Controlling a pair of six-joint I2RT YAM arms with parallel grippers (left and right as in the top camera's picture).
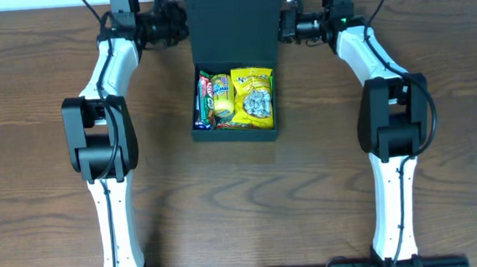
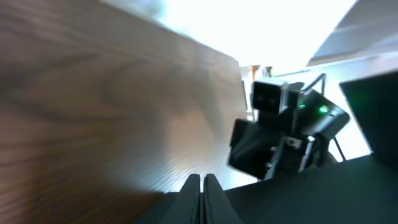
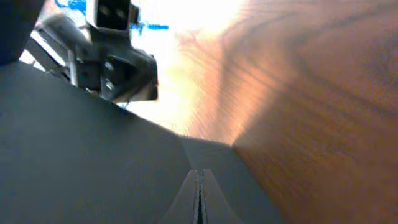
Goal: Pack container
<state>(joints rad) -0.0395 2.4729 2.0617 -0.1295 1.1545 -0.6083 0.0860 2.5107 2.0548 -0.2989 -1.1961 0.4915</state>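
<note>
Left gripper (image 2: 201,186): fingers pressed flat together, nothing between them. In its wrist view the closed tips sit low at the edge of a black panel, with wood grain to the left. The pictures do not show whether the tips touch the panel.

Right gripper (image 3: 199,193): fingers likewise closed tight with nothing between them. They point along a black panel that fills the lower left of its view. Contact cannot be confirmed.

From overhead, each gripper stands just beside one side edge of the raised lid (image 1: 235,20), left gripper at the left edge, right gripper at the right. Each wrist camera sees the opposite arm's wrist unit beyond the lid.

The container (image 1: 235,135) rests on the wooden table (image 1: 44,122), centred between the two arms towards the far edge. Its lid stands up at the back and its tray is open to view.

Contents: a yellow snack packet (image 1: 252,86) fills the right part of the tray. A green-and-yellow packet (image 1: 221,101) lies to its left. A red packet (image 1: 205,89) lies against the left wall. Printed wording is too small to read.
</note>
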